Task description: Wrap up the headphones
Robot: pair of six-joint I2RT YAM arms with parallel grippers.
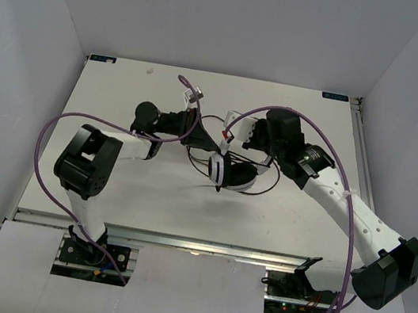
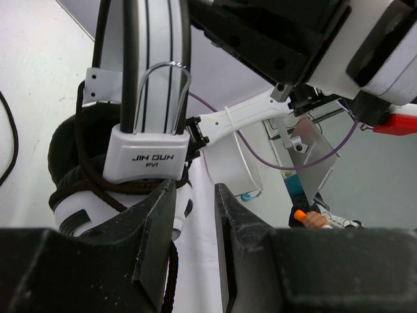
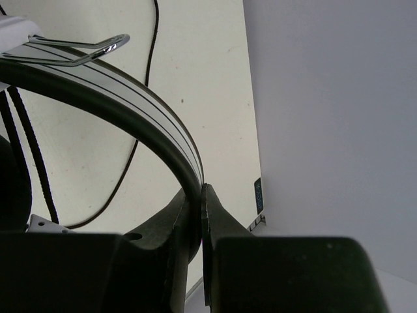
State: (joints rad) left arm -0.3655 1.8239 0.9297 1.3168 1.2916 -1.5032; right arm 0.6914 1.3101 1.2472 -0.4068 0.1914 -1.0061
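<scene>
The white headphones (image 1: 236, 175) hang at mid-table, cups low, headband up. My right gripper (image 1: 230, 133) is shut on the thin headband (image 3: 130, 111), its fingertips (image 3: 199, 190) pinching the band from both sides. Just left of it is my left gripper (image 1: 197, 128). In the left wrist view its jaws (image 2: 194, 186) stand apart below the white slider piece (image 2: 143, 156), with the cup's edge and a strand of black cord showing in the gap. The black cord (image 2: 88, 179) is wound in turns around the cup (image 2: 75, 212), and one strand runs down past the left finger. Loose cord (image 3: 140, 130) trails over the table.
Purple arm cables (image 1: 49, 130) arc over the left and right (image 1: 348, 212) sides of the white table (image 1: 107, 188). Grey walls close in the left, back and right. The table's right edge and a small blue tag (image 3: 258, 194) lie near the right gripper.
</scene>
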